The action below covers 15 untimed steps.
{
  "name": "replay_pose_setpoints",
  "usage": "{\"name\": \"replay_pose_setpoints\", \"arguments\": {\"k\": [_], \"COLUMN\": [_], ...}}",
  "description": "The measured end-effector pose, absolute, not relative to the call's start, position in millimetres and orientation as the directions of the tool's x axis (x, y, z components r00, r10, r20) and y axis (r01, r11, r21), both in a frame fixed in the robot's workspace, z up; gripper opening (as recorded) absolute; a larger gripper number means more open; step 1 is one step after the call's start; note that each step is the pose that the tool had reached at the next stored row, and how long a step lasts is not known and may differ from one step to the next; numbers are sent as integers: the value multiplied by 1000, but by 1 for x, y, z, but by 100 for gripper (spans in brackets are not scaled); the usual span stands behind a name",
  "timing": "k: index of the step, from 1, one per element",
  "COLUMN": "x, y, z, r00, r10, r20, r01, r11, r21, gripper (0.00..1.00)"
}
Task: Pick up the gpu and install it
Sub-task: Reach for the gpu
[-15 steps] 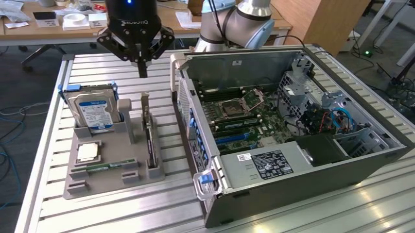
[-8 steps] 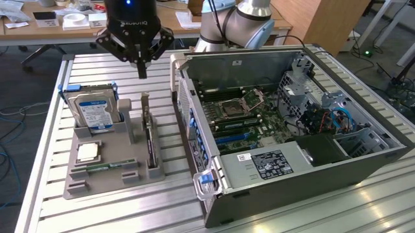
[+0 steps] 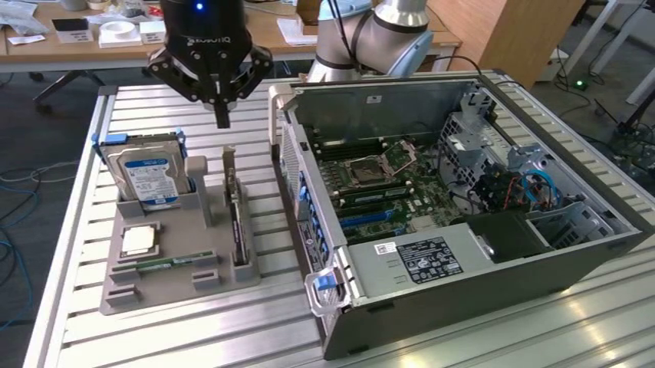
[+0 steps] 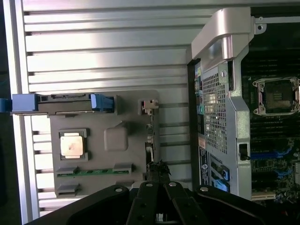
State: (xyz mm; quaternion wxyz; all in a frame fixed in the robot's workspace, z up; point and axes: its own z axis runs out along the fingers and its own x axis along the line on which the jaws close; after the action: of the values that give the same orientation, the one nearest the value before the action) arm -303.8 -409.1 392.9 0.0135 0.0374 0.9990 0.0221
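Closed, empty gripper [image 3: 221, 116] above upright gpu [image 3: 238, 230] in gray holder [image 3: 164, 290]. Risk of jamming onto card edge if lowered unopened.

White lettering on the gripper [image 3: 222, 119] reads Robotiq; print on the power-supply label [image 3: 425, 257] and the drive label [image 3: 152, 181] is too small.

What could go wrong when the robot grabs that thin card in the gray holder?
The black gripper hangs shut above the thin green-and-dark gpu card standing on edge; lowered shut, it might hit the top edge. The silver hard drive with blue-white label and the gray computer case stand close by; a crooked lift might bump them.
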Motion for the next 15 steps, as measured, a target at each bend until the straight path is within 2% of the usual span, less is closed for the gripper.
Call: {"name": "replay_pose_setpoints", "arguments": {"k": [15], "x": [-310], "y": [-427], "z": [393], "r00": [-997], "r10": [75], "r20": [-25], "r01": [74], "r11": [996], "r21": [45], "gripper": [11]}}
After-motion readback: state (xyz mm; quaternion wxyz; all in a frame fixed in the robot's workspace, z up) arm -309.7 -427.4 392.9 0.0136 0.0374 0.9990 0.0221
